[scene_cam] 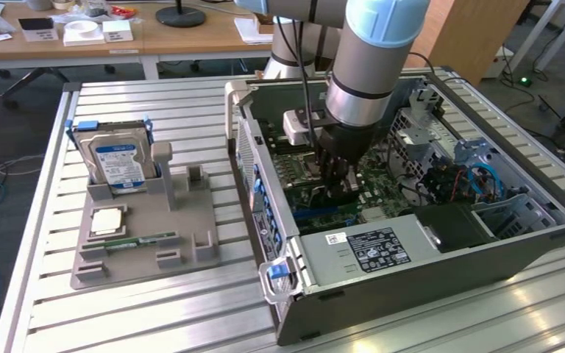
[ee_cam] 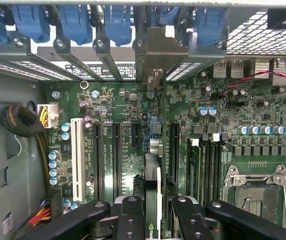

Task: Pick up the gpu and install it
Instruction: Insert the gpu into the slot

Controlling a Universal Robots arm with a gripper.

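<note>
Gripping the gpu [ee_cam: 152, 200] edge-on between partly closed fingers [ee_cam: 131, 220], the hand [ee_cam: 155, 220] hangs inside the open computer case [scene_cam: 518, 250], just above the motherboard [ee_cam: 128, 115]

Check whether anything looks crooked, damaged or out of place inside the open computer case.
Nothing stands out. The gripper holds the thin dark gpu card edge-on, in line with the green motherboard's long black slots. Cables sit bundled at the grey case wall.
</note>
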